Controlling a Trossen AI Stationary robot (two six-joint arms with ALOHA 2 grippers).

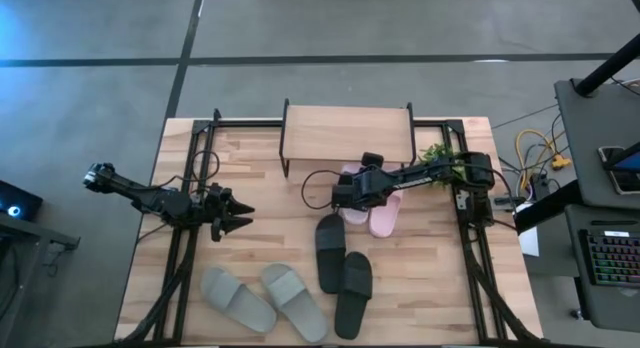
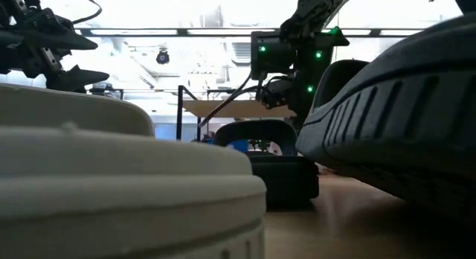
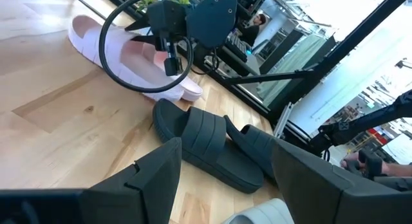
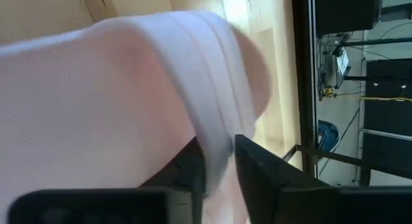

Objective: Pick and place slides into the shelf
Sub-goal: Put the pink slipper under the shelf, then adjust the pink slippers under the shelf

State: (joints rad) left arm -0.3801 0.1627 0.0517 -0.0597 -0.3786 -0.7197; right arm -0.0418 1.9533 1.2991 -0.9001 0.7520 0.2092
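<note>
Two pale pink slides (image 1: 372, 214) lie side by side on the table just in front of the shelf (image 1: 348, 136), a low rack with a wooden plank top. My right gripper (image 1: 345, 196) slants down onto them and is shut on one slide's strap. Two black slides (image 1: 330, 253) lie nearer the middle of the table, one overlapping the other. A grey-green pair (image 1: 237, 298) rests soles down at the near left. My left gripper (image 1: 240, 216) hovers open at the left, pointing toward the black slides (image 3: 212, 143), touching nothing. My right gripper pinches the edge of one pink slide's wide strap (image 4: 219, 153) between its two fingers (image 4: 257, 176). It comes slanting down from the table's right side. In the left wrist view the slide (image 3: 138, 60) lies with its sole on the table beside its mate.
A small green potted plant (image 1: 437, 163) stands right of the shelf, close behind my right arm. Black frame rails run along both table sides. In the low view a grey-green slide (image 2: 111, 177) and a black slide (image 2: 401, 125) fill the foreground. Bare wood lies left of the shelf.
</note>
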